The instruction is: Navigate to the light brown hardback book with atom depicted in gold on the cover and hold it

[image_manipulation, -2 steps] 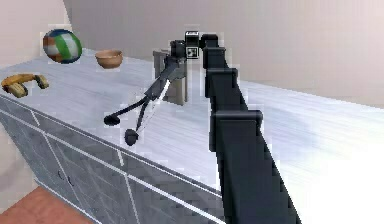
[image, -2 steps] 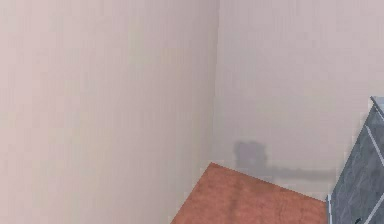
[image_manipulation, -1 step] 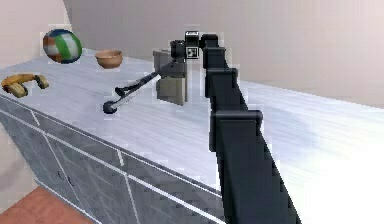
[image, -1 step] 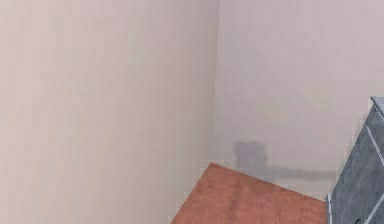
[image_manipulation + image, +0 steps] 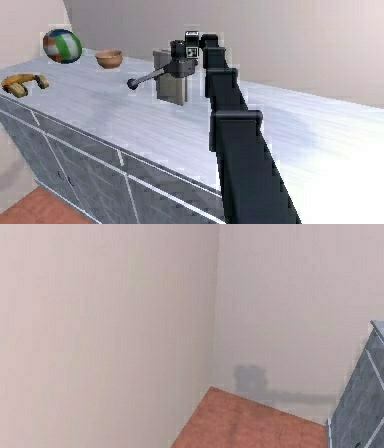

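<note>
A grey-brown rectangular block (image 5: 176,90), by its flat sides and colour probably the book, sits right at the tool (image 5: 135,83), against the tool's dark body where the two thin fingers begin. Whether it rests on the pale surface (image 5: 300,130) or hangs clear of it cannot be made out, so I cannot tell whether the tool is grasping it, nor what state the tool's grip is in. If it is the hardback, I judge it stiff and moderately heavy for its size, with smooth boards that could slip. The best hold would be across its thickness, one finger on each cover, near the spine and about mid-height so the pages cannot fan out and the weight does not swing. No gold atom, title or other writing can be read on it. Beyond the fingertips lies a small wooden bowl (image 5: 109,58), farther out a ball (image 5: 62,45) in green, red and white, and nearer the surface's front edge a yellow-brown curved thing (image 5: 22,84). Grey cabinets (image 5: 90,165) stand under the surface. Ahead of the robot, plain walls (image 5: 100,324) meet in a corner above a red-brown floor (image 5: 250,424).
</note>
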Motion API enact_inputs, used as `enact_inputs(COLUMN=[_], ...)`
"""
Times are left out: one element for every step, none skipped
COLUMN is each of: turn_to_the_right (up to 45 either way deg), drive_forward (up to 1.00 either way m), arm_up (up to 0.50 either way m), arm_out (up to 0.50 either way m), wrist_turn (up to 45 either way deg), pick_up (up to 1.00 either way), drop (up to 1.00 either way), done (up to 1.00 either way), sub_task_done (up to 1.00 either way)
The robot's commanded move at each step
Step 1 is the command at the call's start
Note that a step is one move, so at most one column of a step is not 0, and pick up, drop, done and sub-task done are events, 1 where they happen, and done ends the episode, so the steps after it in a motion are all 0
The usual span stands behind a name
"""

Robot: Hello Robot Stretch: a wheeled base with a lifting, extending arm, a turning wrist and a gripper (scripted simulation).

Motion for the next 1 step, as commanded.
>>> enact_inputs(turn_to_the_right=[0.0], drive_forward=[0.0], arm_up=[0.0], arm_out=[0.0], wrist_turn=[42.0], pick_up=[0.0], drop=[0.0], done=[0.0], sub_task_done=[0.0])
